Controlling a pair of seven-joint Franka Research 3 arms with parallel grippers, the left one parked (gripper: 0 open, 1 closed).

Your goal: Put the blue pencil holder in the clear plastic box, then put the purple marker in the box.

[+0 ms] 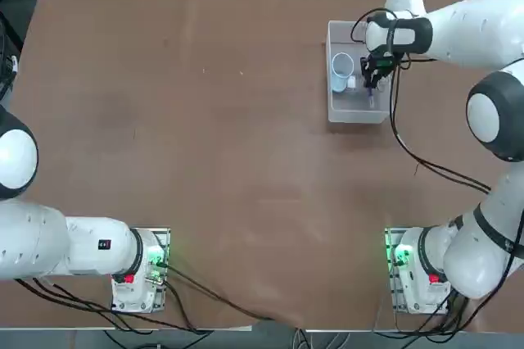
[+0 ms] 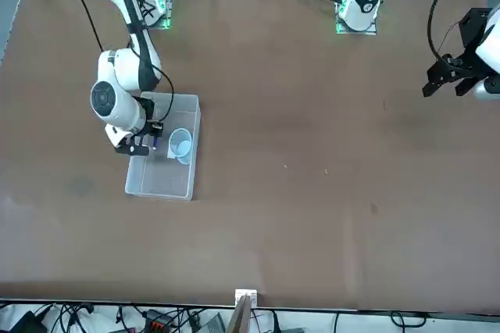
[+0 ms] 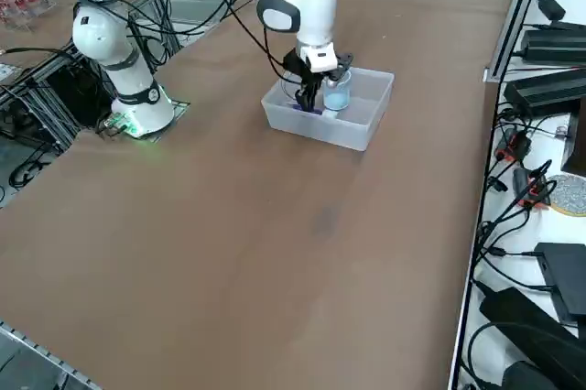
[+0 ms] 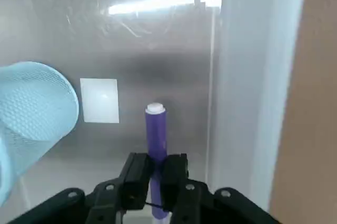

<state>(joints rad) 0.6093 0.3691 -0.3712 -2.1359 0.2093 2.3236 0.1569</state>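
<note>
The marker is being held level between the two fingers of the right gripper, its whitish tip pointing sideways over the floor of the box. The gripper is clamped on the marker's purple barrel, with a length of the barrel and the tip standing clear of the fingers. Whether the tip is touching the box floor cannot be told.

The gripper is being held inside the box, pointing downward, close to the long wall on the arm's side. In the side view the gripper is seen lowered between the box walls, with a little purple showing beside the fingertips.

The cup is standing just beside the gripper, also in the box, apart from the marker. Its open whitish rim is seen from above; from the front the cup is seen next to the gripper. A small white label on the box floor is lying between the cup and the marker.

The box is resting on the brown table.
</note>
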